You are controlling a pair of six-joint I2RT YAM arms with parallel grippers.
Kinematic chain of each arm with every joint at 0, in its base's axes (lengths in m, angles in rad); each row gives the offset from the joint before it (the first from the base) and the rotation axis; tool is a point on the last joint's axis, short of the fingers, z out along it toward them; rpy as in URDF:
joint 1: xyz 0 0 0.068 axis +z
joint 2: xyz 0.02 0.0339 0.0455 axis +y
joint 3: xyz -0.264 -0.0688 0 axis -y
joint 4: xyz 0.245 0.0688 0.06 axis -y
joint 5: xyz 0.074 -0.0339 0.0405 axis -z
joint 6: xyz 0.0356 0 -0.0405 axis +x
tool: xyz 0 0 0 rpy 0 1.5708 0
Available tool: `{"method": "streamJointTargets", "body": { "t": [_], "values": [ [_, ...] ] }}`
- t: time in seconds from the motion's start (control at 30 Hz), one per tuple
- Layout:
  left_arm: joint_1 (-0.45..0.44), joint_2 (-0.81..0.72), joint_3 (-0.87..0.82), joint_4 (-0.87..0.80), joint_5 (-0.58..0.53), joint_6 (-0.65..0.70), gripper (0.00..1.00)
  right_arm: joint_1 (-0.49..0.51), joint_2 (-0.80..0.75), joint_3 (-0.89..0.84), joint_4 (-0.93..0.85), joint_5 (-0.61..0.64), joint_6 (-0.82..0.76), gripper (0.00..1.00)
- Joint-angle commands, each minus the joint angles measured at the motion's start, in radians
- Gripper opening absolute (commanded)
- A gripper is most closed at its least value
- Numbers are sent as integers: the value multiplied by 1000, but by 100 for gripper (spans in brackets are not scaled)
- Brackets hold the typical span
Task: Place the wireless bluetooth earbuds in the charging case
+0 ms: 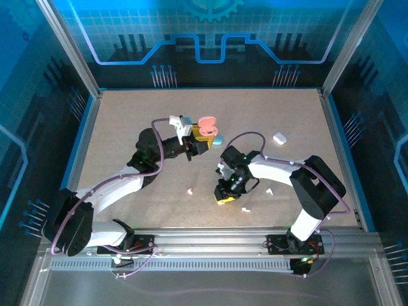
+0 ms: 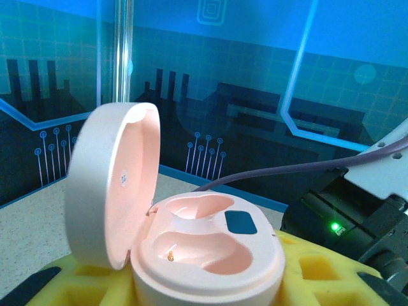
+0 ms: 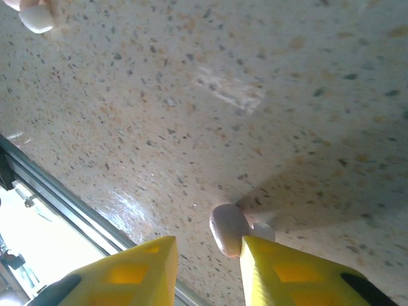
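Observation:
My left gripper (image 1: 200, 138) (image 2: 204, 284) is shut on the pink charging case (image 1: 205, 131) (image 2: 210, 252), held above the middle of the table. Its lid (image 2: 111, 185) stands open toward the back, and both wells inside are empty. My right gripper (image 1: 224, 196) (image 3: 207, 250) points down at the table near the front, jaws apart. A pink earbud (image 3: 227, 228) lies on the table between the yellow fingertips, against the right finger (image 3: 280, 268) and apart from the left one. Small white earbuds lie loose at left (image 1: 190, 190), at right (image 1: 269, 191) and near the front (image 1: 245, 210).
A light blue case (image 1: 218, 139) sits just right of the held pink case. A white case (image 1: 279, 138) lies further right. Another small pale earbud (image 3: 35, 16) shows at the right wrist view's top left. The table's metal front rail (image 3: 57, 197) runs close to my right gripper.

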Motion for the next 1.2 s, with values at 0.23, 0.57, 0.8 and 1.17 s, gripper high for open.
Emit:
{"method": "streamJointTargets", "body": {
  "t": [0.23,0.57,0.8,1.17],
  "values": [
    [-5,-35,-10,19,-14,15,36,32,5,51,-97,12,-50,33],
    [-6,-69,-32,11,-94,50,36,32,11,106,-110,76,-95,36],
    [-3,-93,-45,-1,-121,66,36,34,108,151,-98,60,-155,39],
    [-4,-91,-49,1,-121,64,36,63,100,89,-116,10,-164,36]
  ]
}}
